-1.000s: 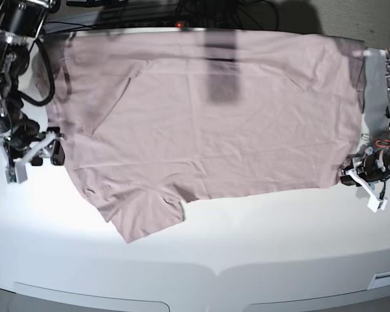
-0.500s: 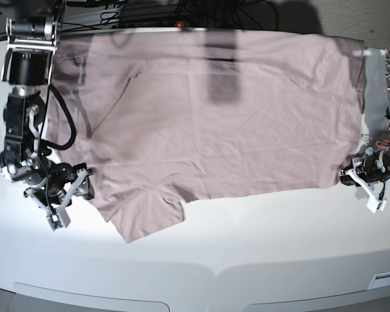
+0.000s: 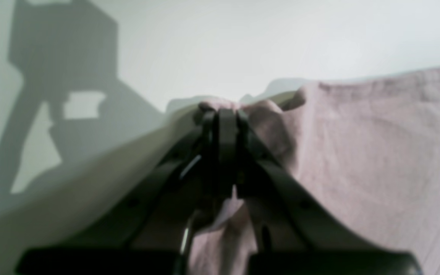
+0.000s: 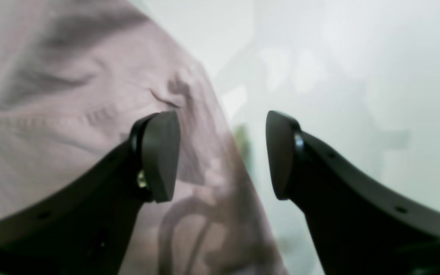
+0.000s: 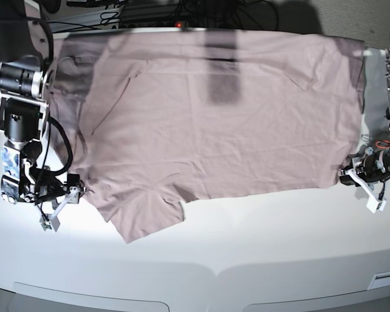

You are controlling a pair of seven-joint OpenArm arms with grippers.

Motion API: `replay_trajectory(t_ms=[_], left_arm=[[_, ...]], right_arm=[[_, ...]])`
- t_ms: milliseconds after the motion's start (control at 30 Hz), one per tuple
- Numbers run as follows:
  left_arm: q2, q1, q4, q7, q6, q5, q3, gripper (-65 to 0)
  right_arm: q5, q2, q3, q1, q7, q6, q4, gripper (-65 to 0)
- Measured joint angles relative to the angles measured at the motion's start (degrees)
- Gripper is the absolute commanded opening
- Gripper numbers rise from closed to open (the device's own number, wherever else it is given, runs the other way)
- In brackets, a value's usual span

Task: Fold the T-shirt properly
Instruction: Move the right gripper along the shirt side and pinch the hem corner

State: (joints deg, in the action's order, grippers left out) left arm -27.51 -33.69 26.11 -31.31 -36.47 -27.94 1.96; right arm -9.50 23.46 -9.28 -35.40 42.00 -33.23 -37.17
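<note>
The mauve-pink T-shirt (image 5: 221, 117) lies spread flat over the white table (image 5: 260, 247), with one sleeve (image 5: 143, 218) pointing toward the front. At the shirt's right-hand corner in the base view, my left gripper (image 5: 346, 175) is shut on the fabric. The left wrist view shows cloth bunched between the closed left gripper (image 3: 220, 116), and the T-shirt (image 3: 376, 160) stretches off to its right. My right gripper (image 5: 64, 207) hovers open beside the shirt's left edge near the sleeve. In the right wrist view the right gripper (image 4: 222, 152) straddles the edge of the T-shirt (image 4: 71, 114), holding nothing.
Black cables (image 5: 149, 10) and a small red light (image 5: 179, 25) sit along the table's back edge. The right arm's black body (image 5: 19, 84) stands at the left side. Bare white table lies in front of the shirt.
The right arm has swung from beside the shirt's upper left edge down toward the front, and its open gripper now sits by the sleeve. The left gripper has stayed shut in place.
</note>
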Motion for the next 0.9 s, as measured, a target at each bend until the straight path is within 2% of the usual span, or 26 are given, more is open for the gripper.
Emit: replay_trajectory(t_ms=[100,167,233,333,533,567,667,733,900], left_arm=[[0.02,0.02,0.00,-0.02,0.02,0.04,0.00,-65.0],[0.00,0.02,0.00,-0.04,0.02,0.00,0.00,-65.0],[0.00,0.02,0.00,0.00,0.00,0.00,0.00,-65.0],[0.02,0.02,0.00,0.00,0.00,0.02,0.00,-65.0],[0.02,0.02,0.00,0.00,0.00,0.00,0.00,-65.0],[0.00,0.02,0.00,0.00,0.00,0.00,0.00,-65.0],[0.00,0.02,0.00,0.00,0.00,0.00,0.00,-65.0],[0.00,0.02,0.00,0.00,0.00,0.02,0.00,-65.0],[-0.02,0.02,0.00,-0.20,0.00,0.00,0.00,-65.0]], right_arm=[[-0.87,0.00,-0.02,0.35,0.87,-0.39,1.66,-29.4],[-1.38,0.07,-0.04,0.13,3.54,-2.43,1.84,-29.4],[-6.01,0.24,-0.07,0.17,4.85,-4.92,1.90,-29.4],[-8.68,0.28,-0.04,0.15,5.44,-5.66,1.92,-29.4],[-8.66,0.28,-0.04,0.15,5.46,-6.25,1.92,-30.5],[-8.66,0.37,-0.04,0.15,5.46,-6.25,1.95,-34.5],[-8.68,1.18,-0.04,0.17,5.49,-6.25,1.95,-52.2],[-8.66,1.81,-0.04,0.15,5.46,-6.27,1.95,-59.8],[-8.66,3.21,-0.04,0.17,5.46,-6.27,1.95,-60.1]])
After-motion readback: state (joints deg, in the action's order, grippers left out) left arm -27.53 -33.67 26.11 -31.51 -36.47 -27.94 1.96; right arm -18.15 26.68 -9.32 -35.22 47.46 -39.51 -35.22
